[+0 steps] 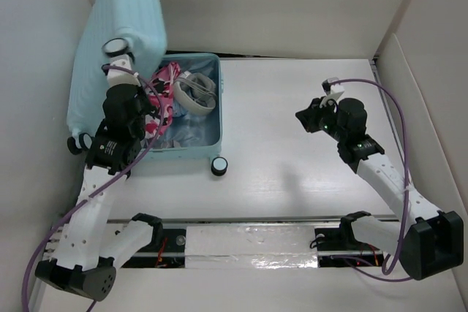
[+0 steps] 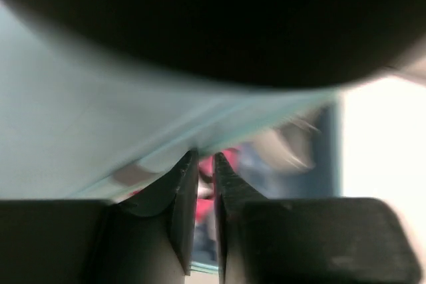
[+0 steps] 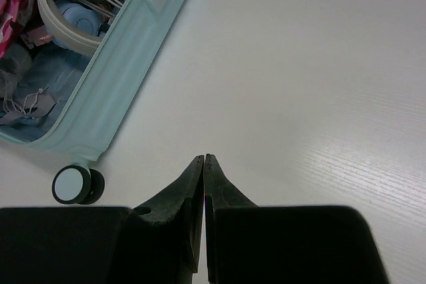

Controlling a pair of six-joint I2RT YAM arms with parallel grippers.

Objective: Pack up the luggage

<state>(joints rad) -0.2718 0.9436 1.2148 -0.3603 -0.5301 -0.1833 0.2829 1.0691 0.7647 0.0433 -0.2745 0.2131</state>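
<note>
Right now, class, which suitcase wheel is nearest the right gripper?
The wheel at the suitcase's near right corner; the other two sit on the raised lid, beside the left arm.

no legible text or labels anywhere

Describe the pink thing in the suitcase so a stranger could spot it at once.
Find the big aqua suitcase lying open at the far left of the table. In the left of its open half lies a crumpled cloth. It is the only pink-and-white piece; its neighbours are grey, white and blue.
</note>
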